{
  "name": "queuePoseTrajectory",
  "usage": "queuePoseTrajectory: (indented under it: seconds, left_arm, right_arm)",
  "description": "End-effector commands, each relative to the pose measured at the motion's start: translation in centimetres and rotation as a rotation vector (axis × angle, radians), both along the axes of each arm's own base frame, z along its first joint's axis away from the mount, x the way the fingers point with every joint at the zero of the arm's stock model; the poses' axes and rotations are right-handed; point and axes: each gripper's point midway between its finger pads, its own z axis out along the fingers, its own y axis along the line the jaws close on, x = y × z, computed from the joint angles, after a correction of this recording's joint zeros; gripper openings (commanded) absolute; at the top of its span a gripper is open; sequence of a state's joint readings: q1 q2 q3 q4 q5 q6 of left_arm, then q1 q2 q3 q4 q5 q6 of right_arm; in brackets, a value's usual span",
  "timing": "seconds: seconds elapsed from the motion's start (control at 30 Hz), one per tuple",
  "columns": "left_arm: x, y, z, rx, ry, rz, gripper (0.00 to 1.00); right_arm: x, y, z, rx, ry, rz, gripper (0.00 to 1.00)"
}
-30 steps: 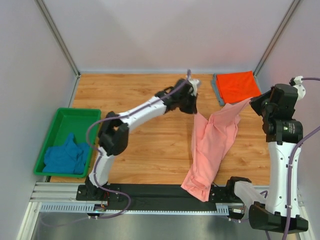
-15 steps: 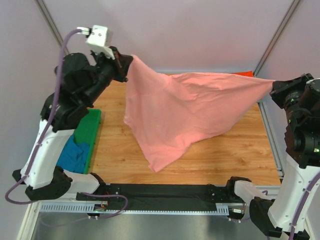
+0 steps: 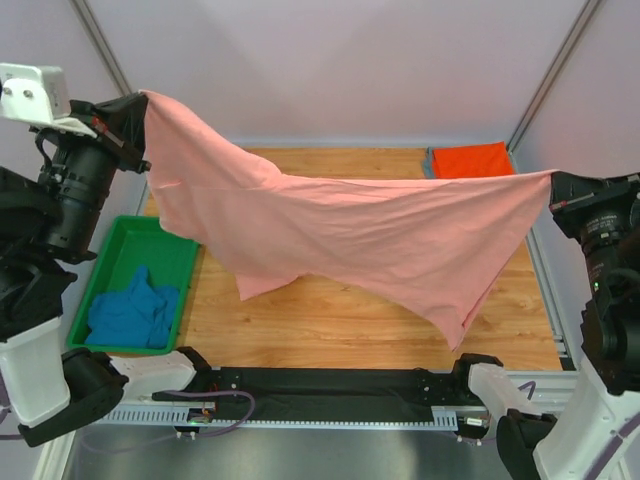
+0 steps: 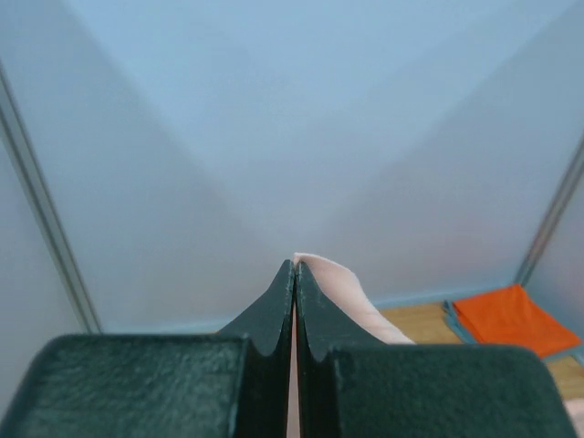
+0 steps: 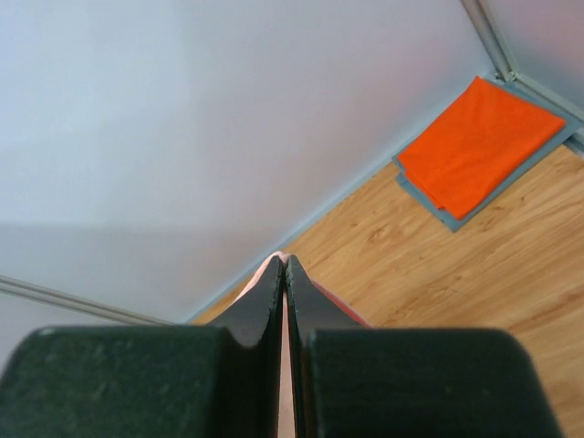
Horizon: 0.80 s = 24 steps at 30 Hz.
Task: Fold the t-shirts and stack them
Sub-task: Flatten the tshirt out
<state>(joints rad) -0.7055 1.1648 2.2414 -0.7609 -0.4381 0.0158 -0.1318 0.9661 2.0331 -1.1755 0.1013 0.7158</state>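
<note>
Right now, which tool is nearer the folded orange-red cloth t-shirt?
Right. The right tool is up beside the orange-red t-shirt; the left tool is far across, by the green plastic bin.

I have the salmon-pink t-shirt [image 3: 350, 235] stretched in the air between both arms.
The left gripper [image 3: 138, 112] pinches one corner high at far left, the right gripper [image 3: 554, 190] another lower at right; the cloth sags over the table [image 3: 340, 320]. An orange-red t-shirt [image 3: 472, 160] lies folded far right, a teal-blue t-shirt [image 3: 130, 315] in the green bin [image 3: 150, 238].

I see pale grey walls [image 3: 350, 60] around a wood-grain counter [image 3: 330, 315], metal posts [image 3: 95, 38] in the back corners, and soft, even light.
</note>
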Motion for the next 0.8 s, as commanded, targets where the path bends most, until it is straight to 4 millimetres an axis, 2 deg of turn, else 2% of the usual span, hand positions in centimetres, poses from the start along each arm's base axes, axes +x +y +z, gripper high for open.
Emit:
queuePoseTrajectory:
  seconds: [0.0,0.03,0.07,0.1,0.13,0.17,0.2,0.23,0.27,0.3,0.33,0.37,0.4,0.43,0.53,0.57,0.67,0.7,0.77]
  left_arm:
    - [5.9,-1.8,-1.6,0.221,0.021,0.157,0.0]
    - [7.1,-2.1,-0.7,0.207,-0.016,0.201,0.0]
    - [7.9,-2.1,-0.4,0.228,-0.039,0.229,0.0]
    - [9.0,-1.8,0.4,0.201,-0.079,0.248,0.0]
    - [11.1,-2.8,-0.1,0.208,-0.071,0.234,0.0]
    - [12.4,-3.8,-0.3,0.166,-0.064,0.187,0.0]
    - [13.3,-2.3,0.6,0.138,-0.068,0.218,0.0]
    - [16.5,-3.4,-1.2,0.151,-0.019,0.209,0.0]
    - [17.8,-3.7,-1.6,0.127,-0.006,0.19,0.0]
    - [18.7,-2.6,-1.2,0.119,-0.016,0.216,0.0]
    - [21.0,-3.2,-2.5,0.136,0.007,0.214,0.0]
    - [22.0,-3.5,-2.6,0.138,0.004,0.194,0.0]
    - [22.2,-2.4,-1.4,0.12,-0.024,0.212,0.0]
    - [23.4,-2.4,-1.9,0.121,-0.018,0.213,0.0]
    - [22.1,-1.7,1.4,0.132,-0.128,0.212,0.0]
    - [21.5,-1.6,2.2,0.134,-0.155,0.211,0.0]
    - [18.4,-1.0,5.5,0.107,-0.255,0.197,0.0]
    - [16.9,-0.6,6.6,0.095,-0.282,0.196,0.0]
    - [15.8,-0.3,7.2,0.09,-0.301,0.192,0.0]
  right_arm:
    - [6.0,0.3,0.2,0.077,-0.028,0.046,0.0]
    - [8.3,0.2,0.4,0.078,-0.033,0.057,0.0]
    - [9.5,0.1,0.5,0.076,-0.032,0.062,0.0]
    - [10.6,0.0,1.6,0.067,-0.067,0.065,0.0]
    - [12.9,-0.1,1.1,0.064,-0.051,0.072,0.0]
    - [14.0,-0.2,1.4,0.046,-0.059,0.084,0.0]
    - [15.1,0.4,2.4,0.037,-0.088,0.123,0.0]
    - [17.1,0.3,2.6,0.027,-0.083,0.137,0.0]
    - [18.0,0.3,3.0,0.021,-0.093,0.147,0.0]
    - [19.0,0.6,3.2,0.014,-0.097,0.17,0.0]
    - [21.2,0.4,2.3,0.01,-0.079,0.176,0.0]
    - [21.6,0.4,3.4,-0.015,-0.107,0.186,0.0]
    - [22.4,0.2,3.4,-0.02,-0.103,0.183,0.0]
    - [23.0,0.0,4.7,-0.031,-0.132,0.178,0.0]
    - [24.0,-0.2,6.5,-0.055,-0.183,0.196,0.0]
    - [23.1,0.2,8.5,-0.062,-0.238,0.226,0.0]
    - [22.7,-0.8,8.7,-0.004,-0.241,0.234,0.0]
    - [20.9,-0.7,10.5,-0.025,-0.301,0.228,0.0]
    - [19.9,-0.9,10.6,-0.037,-0.317,0.221,0.0]
